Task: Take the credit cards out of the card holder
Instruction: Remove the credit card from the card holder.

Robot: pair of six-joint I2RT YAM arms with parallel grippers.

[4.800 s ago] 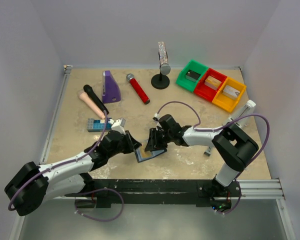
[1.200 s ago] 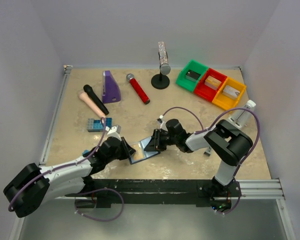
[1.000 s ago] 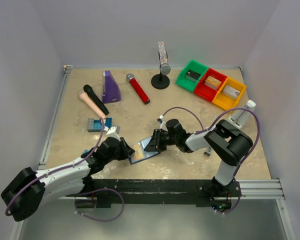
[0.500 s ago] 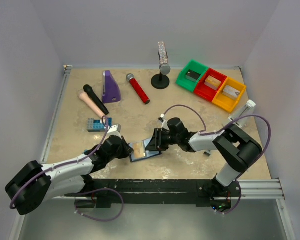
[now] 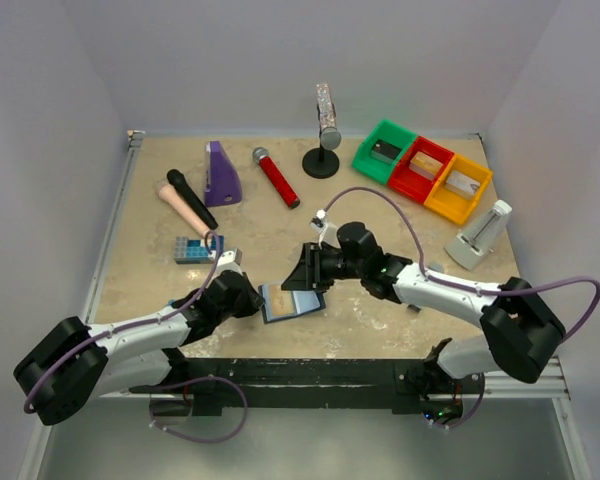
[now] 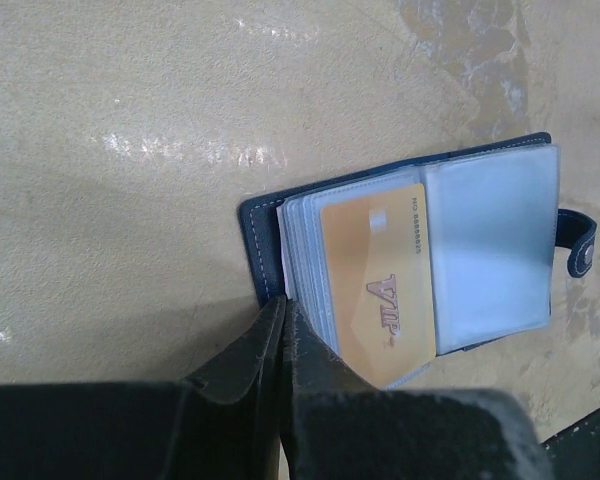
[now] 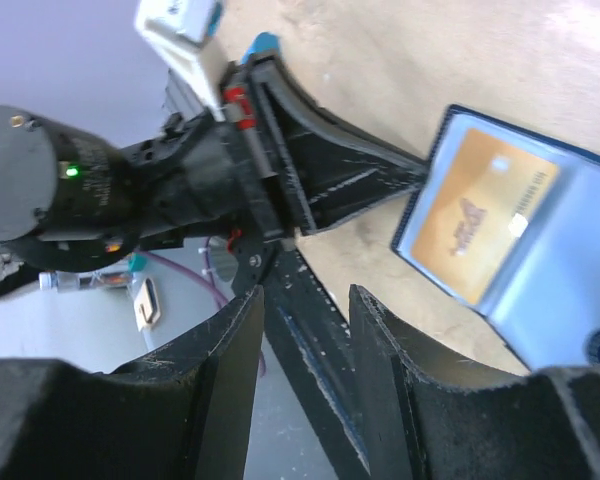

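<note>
Orange-gold card [image 6: 375, 285], uppermost in the open card holder [image 6: 263, 235]: large raised letters "VIP" run across its middle. Along one edge is a small printed line beginning "NO.", followed by digits too fine to read surely. The right wrist view shows the same lettering, blurred beyond reading.

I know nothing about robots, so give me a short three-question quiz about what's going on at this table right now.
1. True or false: the orange-gold card sits inside the opened card holder.
2. The left gripper has its tips at an edge of the card holder. How do its jaws stand? A: shut. B: spread wide. C: closed around a loose card.
3. In a word, what is the right gripper holding?

Key: 1 true; 2 A; 3 nothing, as its jaws are open and empty.
</note>
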